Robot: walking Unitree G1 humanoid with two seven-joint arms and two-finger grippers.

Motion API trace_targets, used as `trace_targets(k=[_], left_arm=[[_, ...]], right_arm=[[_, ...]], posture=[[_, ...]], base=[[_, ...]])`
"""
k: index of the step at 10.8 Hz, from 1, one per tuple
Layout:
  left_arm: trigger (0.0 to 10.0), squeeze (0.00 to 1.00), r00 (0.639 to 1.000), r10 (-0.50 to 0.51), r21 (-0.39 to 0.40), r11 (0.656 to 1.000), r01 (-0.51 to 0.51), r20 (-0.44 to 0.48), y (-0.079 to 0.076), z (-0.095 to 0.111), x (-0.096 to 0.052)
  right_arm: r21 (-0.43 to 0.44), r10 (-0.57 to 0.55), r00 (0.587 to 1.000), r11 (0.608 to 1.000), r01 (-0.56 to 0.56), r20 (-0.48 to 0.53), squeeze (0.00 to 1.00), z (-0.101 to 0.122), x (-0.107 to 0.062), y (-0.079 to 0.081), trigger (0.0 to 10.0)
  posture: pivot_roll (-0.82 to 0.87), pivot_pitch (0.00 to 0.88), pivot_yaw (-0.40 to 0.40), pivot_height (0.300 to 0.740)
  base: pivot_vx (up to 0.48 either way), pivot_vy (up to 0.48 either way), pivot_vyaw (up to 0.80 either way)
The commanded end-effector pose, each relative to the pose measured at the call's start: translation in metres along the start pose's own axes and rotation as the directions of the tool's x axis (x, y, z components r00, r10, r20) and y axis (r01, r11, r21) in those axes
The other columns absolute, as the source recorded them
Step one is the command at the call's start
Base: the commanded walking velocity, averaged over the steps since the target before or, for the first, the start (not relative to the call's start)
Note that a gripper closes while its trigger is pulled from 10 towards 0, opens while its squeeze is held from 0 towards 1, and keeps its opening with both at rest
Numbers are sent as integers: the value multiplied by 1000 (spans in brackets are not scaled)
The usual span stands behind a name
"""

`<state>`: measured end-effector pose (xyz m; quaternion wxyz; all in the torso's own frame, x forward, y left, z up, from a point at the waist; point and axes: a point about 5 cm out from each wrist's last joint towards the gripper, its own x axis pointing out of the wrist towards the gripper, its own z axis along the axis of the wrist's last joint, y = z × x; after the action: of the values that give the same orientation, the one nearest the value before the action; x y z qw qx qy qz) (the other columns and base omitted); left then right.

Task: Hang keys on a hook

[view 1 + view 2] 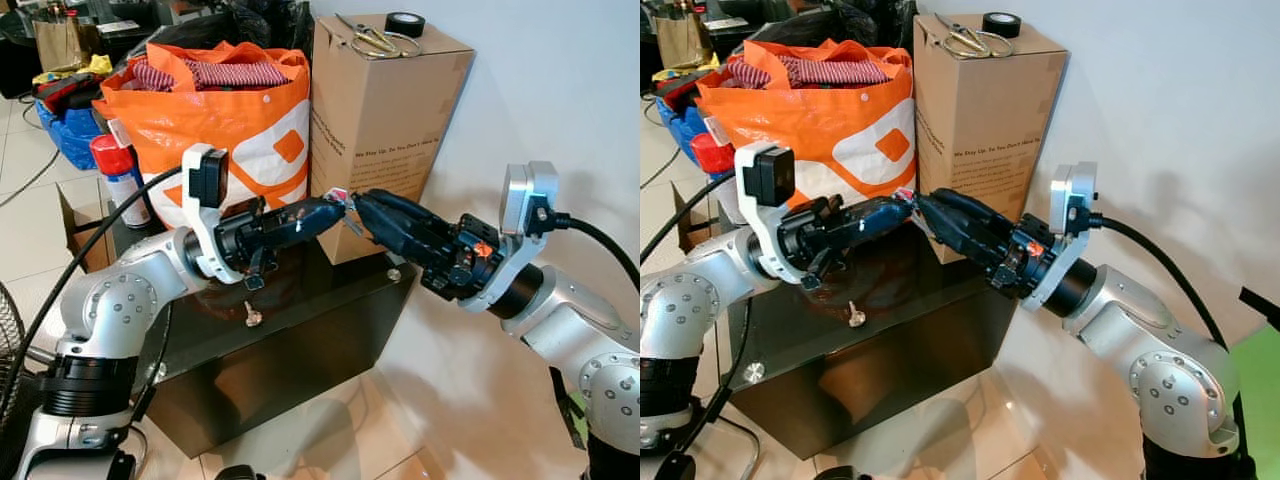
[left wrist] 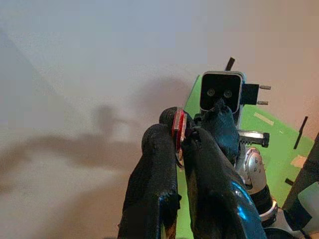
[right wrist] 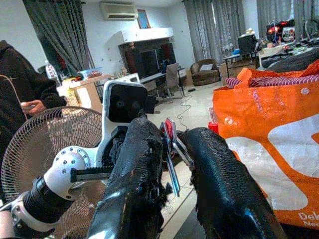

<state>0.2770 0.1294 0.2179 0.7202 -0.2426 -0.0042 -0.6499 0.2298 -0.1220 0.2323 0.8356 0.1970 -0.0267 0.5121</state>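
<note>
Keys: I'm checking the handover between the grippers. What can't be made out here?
- Red-tagged keys: plainly seen between black fingers in the right wrist view; which gripper holds them is unclear.
- Hook: nothing recognisable as one.
- Small metal object on the dark glass table: too small to identify.

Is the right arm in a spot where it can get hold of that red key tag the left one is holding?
Probably yes. The right end effector meets the left end effector tip to tip above the black table, and the key tag sits between its fingers. Nothing lies between them.
</note>
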Motion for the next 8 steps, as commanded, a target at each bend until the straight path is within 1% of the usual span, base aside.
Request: trace_targets(k=[1,2,3,4,6,7,8], left_arm=[[0,27,1000,-7,17,1000,8,-9,1,3,6],[0,31,1000,-10,19,1000,10,-3,2,3,7],[0,31,1000,-17,21,1000,17,-2,2,3,10],[0,27,1000,-19,21,1000,19,-2,2,3,11],[0,27,1000,-30,14,999,30,-4,2,1,13],[0,31,1000,-28,13,1000,28,-5,2,1,13],[0,31,1000,-27,14,1000,27,-5,3,1,13]], right_arm=[[-25,23,1000,999,-23,-11,0,2,3,4,5255],[-24,21,1000,999,-22,-14,0,1,3,5,4980],[-23,21,1000,1000,-21,-18,0,0,3,5,4353],[-23,21,1000,1000,-21,-19,0,0,4,5,4039],[-22,21,1000,1000,-21,-14,0,1,5,5,706],[-19,25,1000,999,-25,-13,0,1,5,5,0],[-18,28,1000,999,-29,-13,0,1,5,5,0]], posture=[[-100,0,-34,740],[-100,0,-34,740],[-100,0,-34,740],[-103,0,-33,740],[-104,0,-32,740],[-101,0,-31,740],[-101,0,-31,740]], base=[[0,0,0],[0,0,0],[0,0,0],[0,0,0],[0,0,0],[0,0,0],[0,0,0]])
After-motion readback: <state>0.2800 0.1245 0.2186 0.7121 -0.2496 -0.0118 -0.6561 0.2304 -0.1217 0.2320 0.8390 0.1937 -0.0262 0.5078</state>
